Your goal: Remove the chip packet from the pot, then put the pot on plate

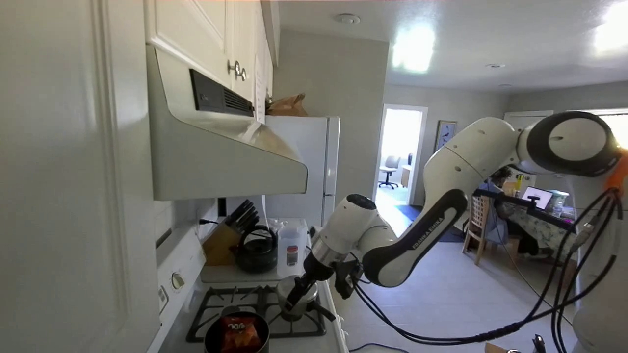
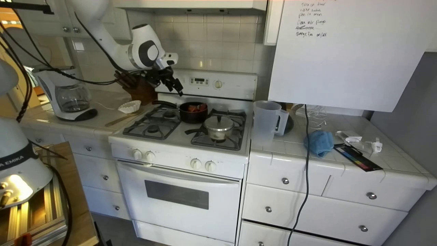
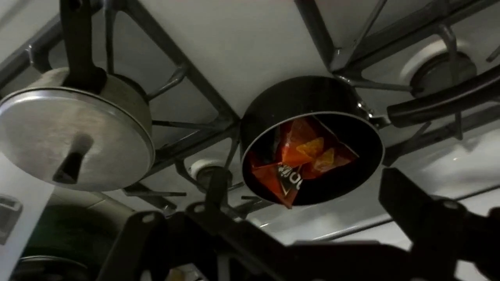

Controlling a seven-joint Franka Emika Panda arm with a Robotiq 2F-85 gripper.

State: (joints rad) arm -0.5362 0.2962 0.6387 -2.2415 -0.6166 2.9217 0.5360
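Slowly, I should dip my empty, wide-spread claw (image 3: 304, 177) into the pot (image 3: 300, 95) below it and pinch the packet (image 3: 302, 146)

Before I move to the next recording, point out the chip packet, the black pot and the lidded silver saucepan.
Chip packet (image 3: 305, 157): wrist view, on its red-orange printed surface.
Black pot (image 2: 192, 118): in an exterior view, on its outer wall.
Lidded silver saucepan (image 3: 72, 121): wrist view, on its metal lid.
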